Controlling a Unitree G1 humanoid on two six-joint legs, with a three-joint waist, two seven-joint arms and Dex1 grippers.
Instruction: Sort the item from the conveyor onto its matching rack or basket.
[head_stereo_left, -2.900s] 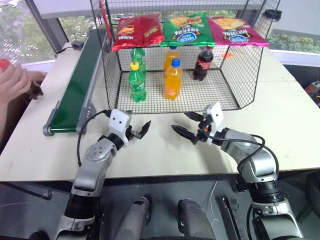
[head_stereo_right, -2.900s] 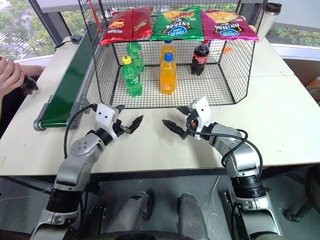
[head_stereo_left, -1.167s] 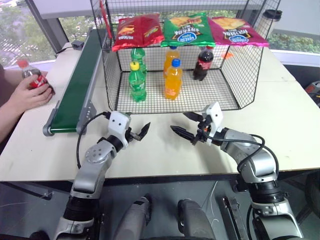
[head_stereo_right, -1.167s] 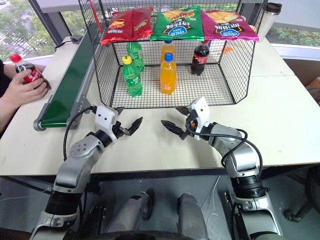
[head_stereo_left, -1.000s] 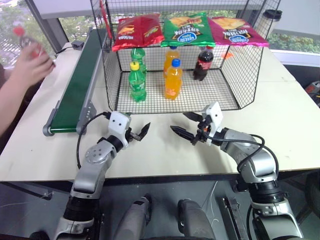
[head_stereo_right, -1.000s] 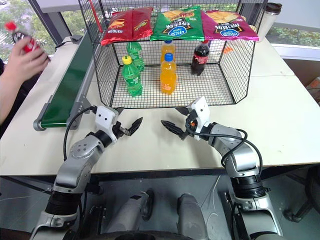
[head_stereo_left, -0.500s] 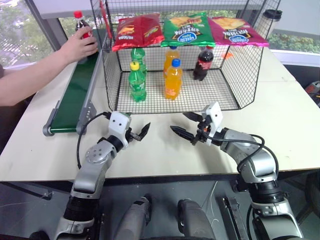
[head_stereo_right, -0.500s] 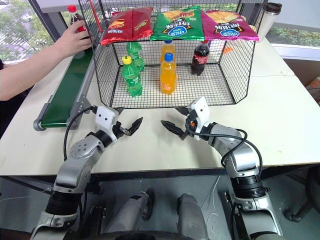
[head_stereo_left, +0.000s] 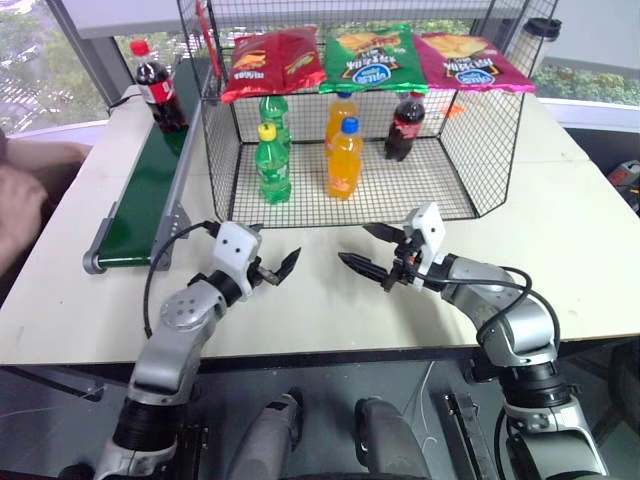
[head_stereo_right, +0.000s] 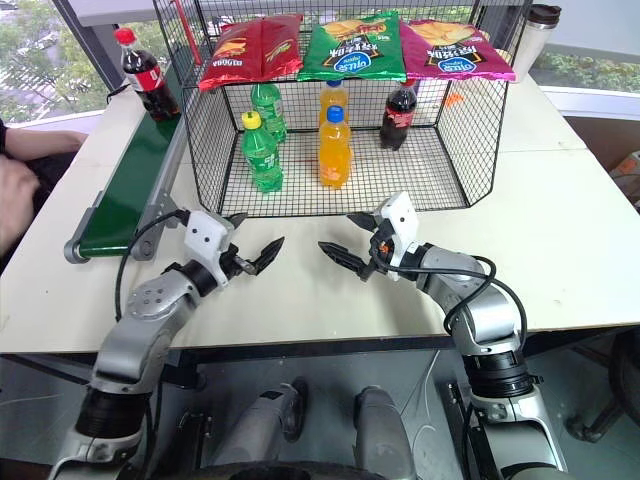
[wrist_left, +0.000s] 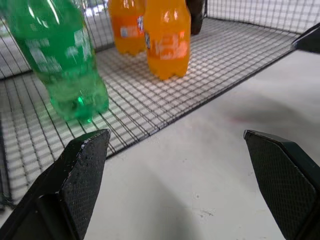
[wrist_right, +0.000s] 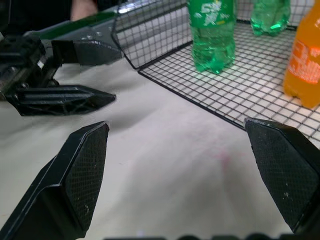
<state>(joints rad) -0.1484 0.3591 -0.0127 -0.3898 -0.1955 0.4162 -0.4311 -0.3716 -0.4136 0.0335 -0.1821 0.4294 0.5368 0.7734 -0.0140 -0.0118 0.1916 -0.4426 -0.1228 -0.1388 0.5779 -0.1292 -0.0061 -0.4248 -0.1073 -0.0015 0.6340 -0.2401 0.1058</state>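
Note:
The item, a cola bottle (head_stereo_left: 160, 85) with a red cap and red label, stands upright on the far end of the dark green conveyor (head_stereo_left: 145, 190). Right of the belt stands the black wire-mesh basket (head_stereo_left: 480, 150). My left gripper (head_stereo_left: 280, 255) hovers open over the table in front of the basket, far from the bottle. My right gripper (head_stereo_left: 353, 243) faces it, also open, with a gap of bare table between them. Both wrist views show wide-spread fingers (wrist_left: 80, 170) (wrist_right: 80, 170) with nothing between them.
Inside the basket stand green bottles (head_stereo_left: 272, 165), orange bottles (head_stereo_left: 343, 160) and a dark-capped cola bottle (head_stereo_left: 402, 128); crisp bags (head_stereo_left: 370, 60) lie along its top edge. A person's hand (head_stereo_left: 15, 215) rests at the table's left edge. A cup (head_stereo_left: 540, 30) stands at the back right.
The person's hand put the cola bottle on the conveyor's far end, let go and drew back to the left edge. Both grippers stay open and about where they were.

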